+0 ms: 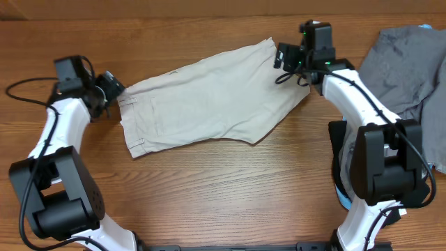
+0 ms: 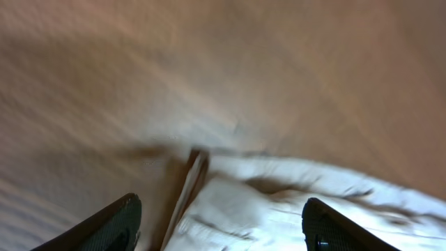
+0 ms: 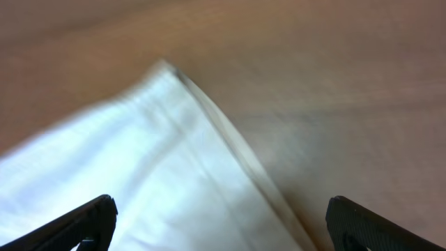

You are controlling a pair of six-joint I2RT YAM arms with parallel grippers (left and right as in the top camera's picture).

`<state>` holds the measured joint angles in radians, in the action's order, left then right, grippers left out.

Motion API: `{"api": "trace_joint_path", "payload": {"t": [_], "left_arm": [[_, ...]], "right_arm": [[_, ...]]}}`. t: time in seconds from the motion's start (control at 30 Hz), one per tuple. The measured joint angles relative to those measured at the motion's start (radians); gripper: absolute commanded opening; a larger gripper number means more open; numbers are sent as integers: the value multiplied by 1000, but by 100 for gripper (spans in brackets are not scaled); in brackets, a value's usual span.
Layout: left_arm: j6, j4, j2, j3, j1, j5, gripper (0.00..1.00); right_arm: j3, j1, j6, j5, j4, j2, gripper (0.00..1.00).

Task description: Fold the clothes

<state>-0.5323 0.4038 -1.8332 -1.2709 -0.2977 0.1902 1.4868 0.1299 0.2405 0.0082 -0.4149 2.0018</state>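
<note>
The left pincer (image 1: 111, 86) is right by the waistband corner (image 2: 198, 164) of the khaki shorts (image 1: 209, 97), its jaws standing wide apart with nothing between them. The right pincer (image 1: 284, 56) hangs at the opposite end, over the hem corner (image 3: 167, 68) of the leg, and its jaws are spread even wider and equally empty.

The shorts lie flat on the wooden table (image 1: 223, 181), stretched slantwise between the two arms with the waistband toward the left arm and the leg openings toward the right. Each arm faces its own far corner of the cloth, which looks like the set-up for a two-handed pinch, so that one edge can be lifted and carried over evenly. Both wrist views are blurred, so whether either pincer touches the fabric cannot be told. A grey garment (image 1: 404, 59) lies apart, beyond the right arm.
</note>
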Motion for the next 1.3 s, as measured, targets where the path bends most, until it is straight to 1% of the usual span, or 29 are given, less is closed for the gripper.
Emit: {"api": "trace_joint_path", "payload": {"t": [0.07,0.17,0.27,0.37,0.47,0.6,0.73,0.83,0.9,1.03,1.1,1.13,1.2,1.3], "left_arm": [[8,20,0,-51,-11,17,73],[19,103,0,-123,-13,71,72],[50,249,0,-153,14,158,69],[91,414,0,-155,74,183,66],[116,515,0,-152,148,160,66],[125,537,0,-113,232,112,65],[124,539,0,-43,293,90,64],[124,560,0,3,327,82,63],[123,575,0,24,343,78,63],[123,621,0,42,356,78,65],[121,626,0,42,357,78,67],[121,626,0,42,357,78,67],[121,619,0,42,357,68,68],[121,591,0,43,357,31,72]], "right_arm": [[0,-29,17,0,-82,-1,100],[0,-76,60,-26,-205,-2,100],[0,-117,76,-89,-268,-3,100],[-5,-132,76,-153,-296,-3,100],[-32,-128,72,-212,-290,-4,99],[-80,-120,72,-258,-253,-3,95],[-106,-109,73,-283,-171,21,91],[-113,-102,72,-290,-117,42,87],[-115,-97,72,-292,-81,57,82],[-116,-95,72,-295,-40,76,64],[-116,-95,75,-295,-21,85,43],[-116,-95,70,-296,-16,89,27],[-116,-95,69,-296,-17,90,4],[-116,-94,72,-299,-41,93,4]]}}
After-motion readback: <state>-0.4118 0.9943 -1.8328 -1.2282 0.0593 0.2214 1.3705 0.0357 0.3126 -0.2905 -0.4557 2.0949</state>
